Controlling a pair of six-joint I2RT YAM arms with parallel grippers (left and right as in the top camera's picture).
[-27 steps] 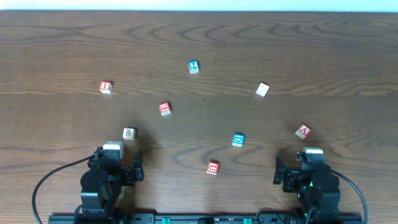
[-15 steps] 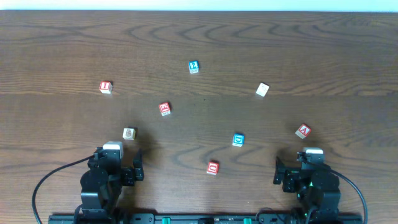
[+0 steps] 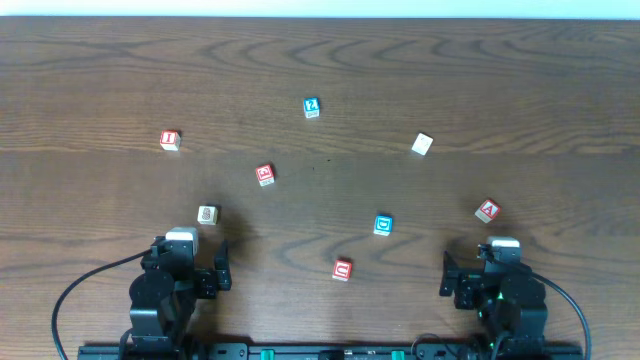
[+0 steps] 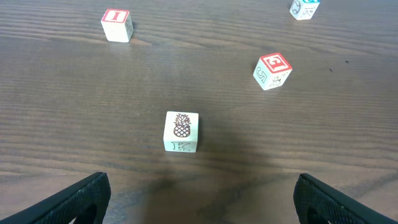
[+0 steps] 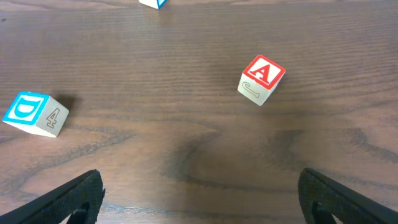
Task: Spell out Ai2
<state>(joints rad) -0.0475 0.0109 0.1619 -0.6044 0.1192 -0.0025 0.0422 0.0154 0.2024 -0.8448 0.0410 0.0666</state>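
Observation:
The red "A" cube lies at the right, just ahead of my right gripper; it also shows in the right wrist view. The red-and-white "I" cube lies far left, and appears in the left wrist view. The blue "2" cube lies at the back middle, its edge visible in the left wrist view. My left gripper rests near the front edge. Both grippers are open and empty, in the left wrist view and the right wrist view.
A pineapple cube sits just ahead of the left gripper. Another red cube, a plain pale cube, a blue cube with a "D" and a red cube with a rounded square mark are scattered about.

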